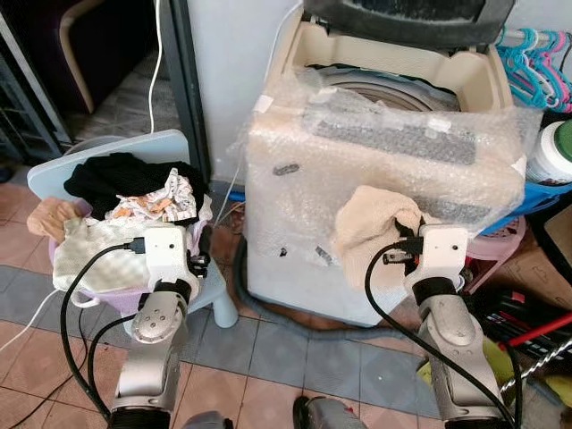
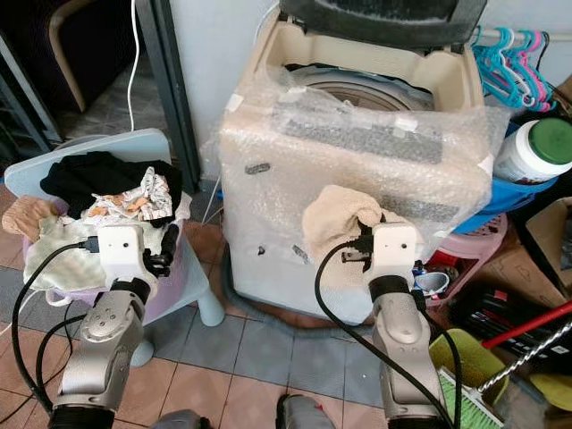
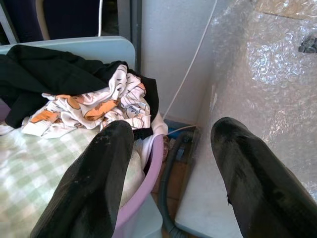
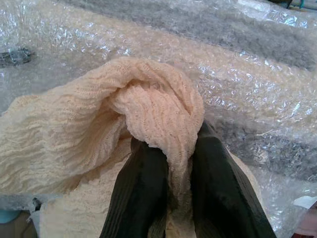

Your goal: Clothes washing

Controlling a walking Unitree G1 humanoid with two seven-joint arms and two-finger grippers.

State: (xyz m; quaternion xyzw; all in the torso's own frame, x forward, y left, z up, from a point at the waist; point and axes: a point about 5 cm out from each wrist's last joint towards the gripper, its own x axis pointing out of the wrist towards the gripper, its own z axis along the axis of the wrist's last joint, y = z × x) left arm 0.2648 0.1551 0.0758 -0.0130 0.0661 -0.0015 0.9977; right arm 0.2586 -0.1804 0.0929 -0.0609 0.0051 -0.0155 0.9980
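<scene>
Bubble-wrapped washer [image 1: 384, 170], right hand [image 4: 168, 173] pinching cream cloth [image 4: 99, 144]

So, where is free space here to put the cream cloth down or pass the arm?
Free: the open drum mouth of the bubble-wrapped beige washing machine, and the tiled floor between machine and pale blue chair. Crowded: the lilac laundry basket, heaped with clothes, beside the open left pincer. The right pincer grips the cream knitted cloth.
</scene>
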